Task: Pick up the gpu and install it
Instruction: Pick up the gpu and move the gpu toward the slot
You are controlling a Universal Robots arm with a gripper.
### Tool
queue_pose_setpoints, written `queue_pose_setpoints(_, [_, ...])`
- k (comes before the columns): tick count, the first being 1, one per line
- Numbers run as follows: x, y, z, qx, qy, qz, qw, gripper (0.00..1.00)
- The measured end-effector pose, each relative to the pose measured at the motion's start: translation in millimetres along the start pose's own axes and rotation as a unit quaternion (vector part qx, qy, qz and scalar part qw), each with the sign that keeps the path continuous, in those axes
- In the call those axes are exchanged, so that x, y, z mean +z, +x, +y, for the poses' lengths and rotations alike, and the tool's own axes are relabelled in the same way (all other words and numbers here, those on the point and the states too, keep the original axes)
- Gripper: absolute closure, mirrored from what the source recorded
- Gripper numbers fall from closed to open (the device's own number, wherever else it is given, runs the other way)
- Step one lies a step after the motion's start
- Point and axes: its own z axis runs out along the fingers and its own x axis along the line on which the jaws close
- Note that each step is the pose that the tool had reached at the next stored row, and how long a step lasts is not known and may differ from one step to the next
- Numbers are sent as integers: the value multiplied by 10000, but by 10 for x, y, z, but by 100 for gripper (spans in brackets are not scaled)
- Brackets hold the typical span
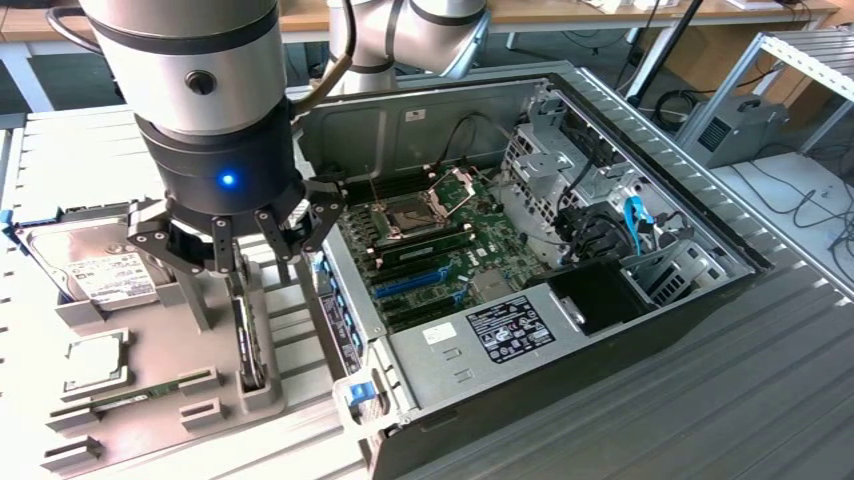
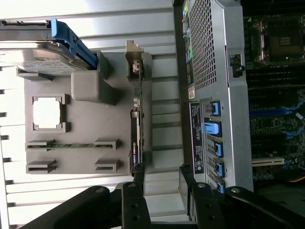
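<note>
The gpu [image 1: 247, 335] stands on its edge in a slot of the grey fixture tray [image 1: 160, 340], beside the open computer case. In the wrist view the gpu [image 2: 136, 129] shows edge-on as a thin dark strip with a green board edge. My gripper [image 1: 256, 265] hangs just above the card's upper edge, open, and holds nothing. In the wrist view the gripper [image 2: 162, 183] has one fingertip [image 2: 138, 179] in line with the card's end and the other off to the case side.
On the tray lie a silver hard drive [image 1: 94, 265], a processor [image 1: 91, 362] and a memory stick [image 1: 134, 393]. The open case [image 1: 694, 215] shows its motherboard with blue expansion slots [image 1: 407, 283]. The case's rear wall [image 2: 214, 95] stands close beside the card.
</note>
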Motion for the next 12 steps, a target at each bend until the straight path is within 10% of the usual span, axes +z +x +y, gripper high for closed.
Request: queue_pose_setpoints(12, [27,1,-1,0,0,0,10000,58])
